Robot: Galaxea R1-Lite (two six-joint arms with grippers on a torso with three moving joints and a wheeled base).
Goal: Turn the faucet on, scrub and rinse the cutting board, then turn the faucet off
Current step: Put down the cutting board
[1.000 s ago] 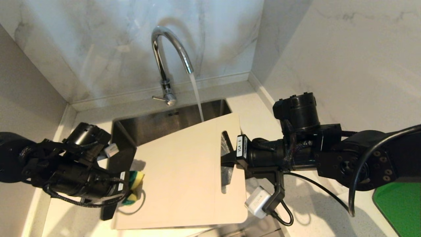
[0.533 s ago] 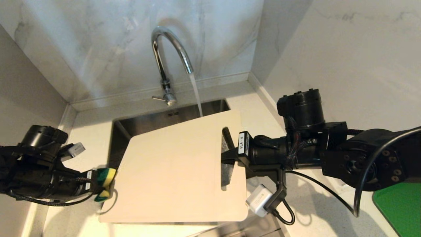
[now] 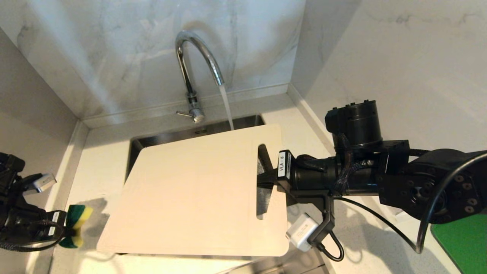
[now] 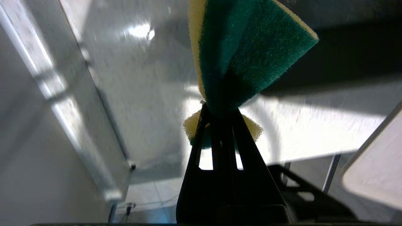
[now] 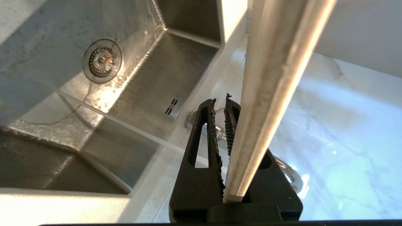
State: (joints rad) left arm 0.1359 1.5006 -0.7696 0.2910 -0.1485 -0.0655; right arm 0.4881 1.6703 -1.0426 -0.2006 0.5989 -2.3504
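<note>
At my right hand [image 3: 266, 179]: clamped on the cutting board [image 3: 198, 190] beside its slot — thin cream plastic, rounded corners, held over the sink [image 5: 135, 103]. Left hand [image 3: 62, 230], out over the tabletop [image 3: 102, 163]: pinching a green-and-yellow sponge [image 3: 76, 224]. Chrome faucet [image 3: 192, 72] running. Step, as I judge it: scrubbing just ended — the far edge in front of the stream.

A steel sink [image 3: 171, 139] is set into a pale speckled tabletop [image 3: 102, 160] in the corner of two white marble walls [image 3: 114, 57]. Its round drain strainer [image 5: 102, 60] sits in the bottom, and the metal there looks wet. A yellow and green sponge [image 3: 76, 224] is above the tabletop at the near left, folded in the middle. A bright green flat board [image 3: 462, 238] lies at the near right edge.
</note>
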